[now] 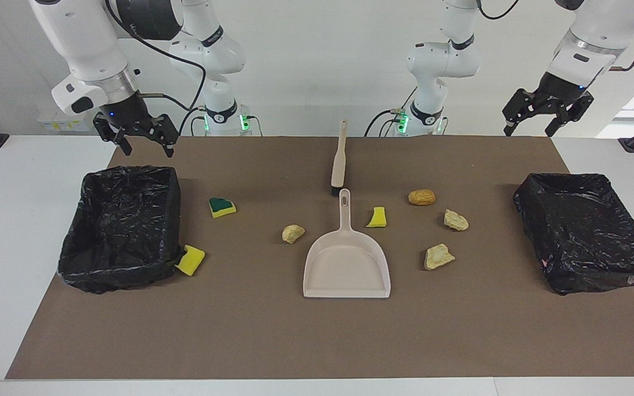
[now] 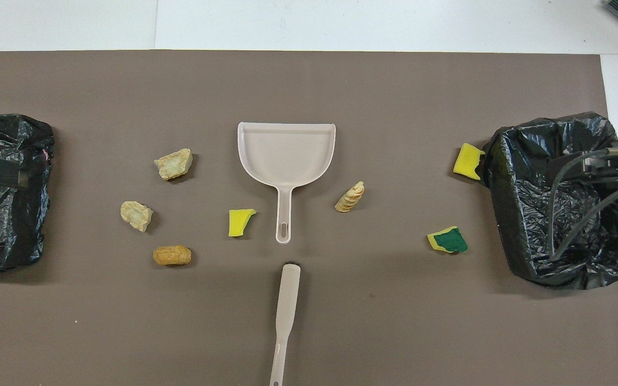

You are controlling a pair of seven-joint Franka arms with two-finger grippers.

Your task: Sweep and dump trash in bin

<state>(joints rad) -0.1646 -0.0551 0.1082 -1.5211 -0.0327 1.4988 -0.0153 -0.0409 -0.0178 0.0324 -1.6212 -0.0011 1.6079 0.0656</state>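
Note:
Trash lies scattered on the brown mat: a yellow sponge piece point(image 1: 190, 259) against the bin at the right arm's end point(image 1: 109, 275), a green-backed sponge point(image 1: 222, 207), a small yellow piece point(image 1: 377, 217), a brown lump point(image 1: 421, 197) and three pale beige chunks point(image 1: 293, 233) point(image 1: 455, 219) point(image 1: 438, 256). A second black-lined bin point(image 1: 586, 275) stands at the left arm's end. My right gripper point(image 1: 146, 147) hangs open and empty over the mat's edge by its bin. High over the mat's corner at its own end, my left gripper point(image 1: 527, 131) is open and empty too.
A beige dustpan point(image 1: 346, 275) lies mid-mat, its handle pointing toward the robots. A beige brush point(image 1: 339, 159) lies in line with it, nearer to the robots. White table point(image 1: 14, 220) borders the mat point(image 1: 317, 341) on all sides but the robots'.

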